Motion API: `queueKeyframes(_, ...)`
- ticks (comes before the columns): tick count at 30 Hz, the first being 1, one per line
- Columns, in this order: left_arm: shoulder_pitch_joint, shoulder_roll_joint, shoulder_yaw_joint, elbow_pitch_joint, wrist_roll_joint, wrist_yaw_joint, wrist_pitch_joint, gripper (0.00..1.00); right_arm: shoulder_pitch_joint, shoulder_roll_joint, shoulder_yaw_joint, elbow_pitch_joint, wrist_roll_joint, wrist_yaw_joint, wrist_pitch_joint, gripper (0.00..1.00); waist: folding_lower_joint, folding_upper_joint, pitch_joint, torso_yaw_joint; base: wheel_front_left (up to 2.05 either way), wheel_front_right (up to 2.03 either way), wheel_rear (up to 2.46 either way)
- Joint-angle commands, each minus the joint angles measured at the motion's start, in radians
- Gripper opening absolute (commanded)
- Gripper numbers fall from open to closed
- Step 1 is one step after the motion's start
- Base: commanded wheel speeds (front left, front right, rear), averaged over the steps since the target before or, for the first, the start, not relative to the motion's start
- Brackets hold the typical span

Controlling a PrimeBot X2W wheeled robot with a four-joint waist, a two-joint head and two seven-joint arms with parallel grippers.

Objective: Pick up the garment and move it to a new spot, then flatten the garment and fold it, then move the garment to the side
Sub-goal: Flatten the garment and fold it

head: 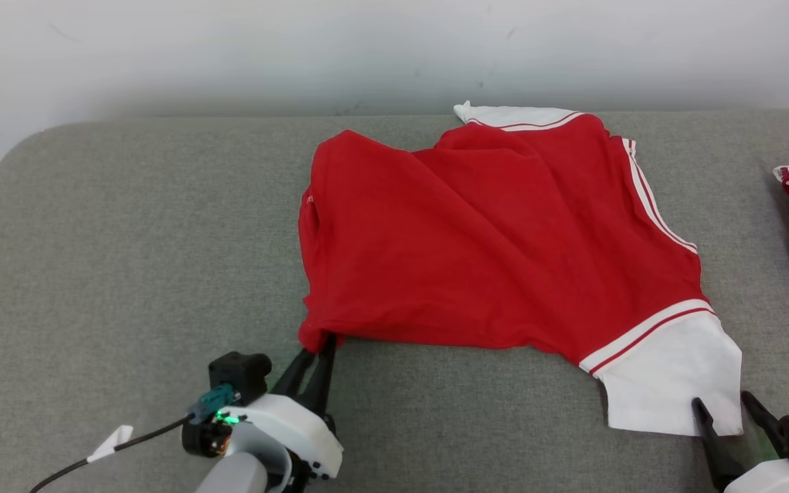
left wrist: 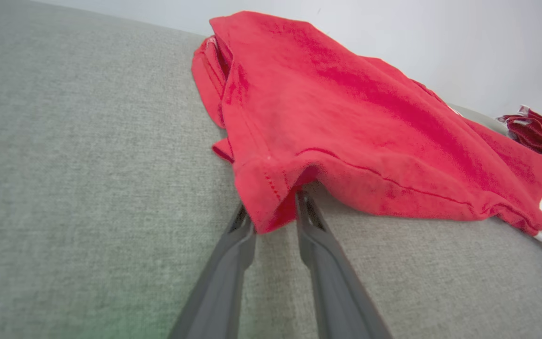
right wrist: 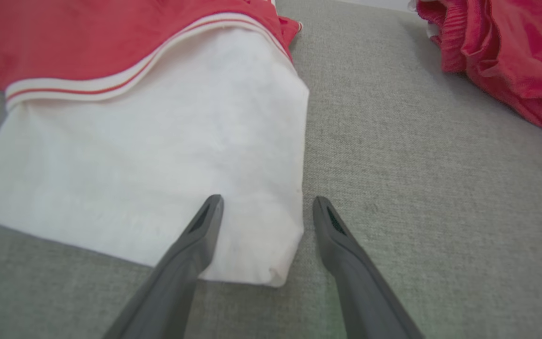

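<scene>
Left claw (left wrist: 274, 210) tight on garment (left wrist: 346, 122), stitched red corner

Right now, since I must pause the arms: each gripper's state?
Left gripper: jaws closed on the shirt at its red corner.
Right gripper: jaws open astride the white sleeve, holding nothing.

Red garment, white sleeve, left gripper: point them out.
red garment (head: 490, 260), head view, middle of red body.
white sleeve (right wrist: 158, 155), right wrist view, centre of white panel.
left gripper (left wrist: 274, 207), left wrist view, midway between fingertips.
</scene>
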Motion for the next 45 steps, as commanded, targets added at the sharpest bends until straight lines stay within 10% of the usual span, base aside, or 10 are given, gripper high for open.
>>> queueKeyframes(1,-0.014,0.004,-0.009,-0.003,-0.016,-0.002,-0.005,0.06,-0.012,-0.005,0.001,0.015,0.004,0.000,-0.002,1.00,-0.0001,0.0000,0.002,0.001,0.00,0.00,0.00)
queueKeyframes(17,-0.040,0.070,-0.115,-0.097,-0.072,-0.001,-0.007,0.00,-0.063,0.021,0.102,0.083,0.091,0.004,0.050,1.00,-0.0001,0.0000,0.008,0.030,0.00,0.00,0.00)
queueKeyframes(18,-0.038,0.077,-0.117,-0.105,-0.077,-0.001,-0.007,0.00,-0.066,0.021,0.115,0.078,0.106,0.005,0.048,0.71,-0.0001,0.0000,0.007,0.032,0.00,0.00,0.00)
queueKeyframes(19,-0.035,0.084,-0.120,-0.112,-0.082,-0.001,-0.007,0.00,-0.068,0.022,0.125,0.074,0.132,0.005,0.047,0.18,-0.0001,0.0000,0.005,0.035,0.00,0.00,0.00)
queueKeyframes(20,-0.033,0.088,-0.122,-0.120,-0.086,-0.001,-0.007,0.00,-0.071,0.020,0.140,0.065,0.158,0.005,0.047,0.00,-0.0001,0.0000,0.003,0.037,0.00,0.00,0.00)
queueKeyframes(34,0.027,0.150,-0.116,-0.277,-0.157,-0.001,-0.007,0.00,-0.070,-0.133,0.053,-0.304,0.658,0.001,0.044,0.00,-0.0001,0.0000,-0.076,0.032,0.00,0.00,0.00)
queueKeyframes(45,0.109,0.229,-0.122,-0.606,-0.258,0.001,0.079,0.00,-0.034,-0.222,-0.186,-0.628,0.818,0.001,0.162,0.00,-0.0001,0.0000,-0.215,0.027,0.00,0.00,0.00)
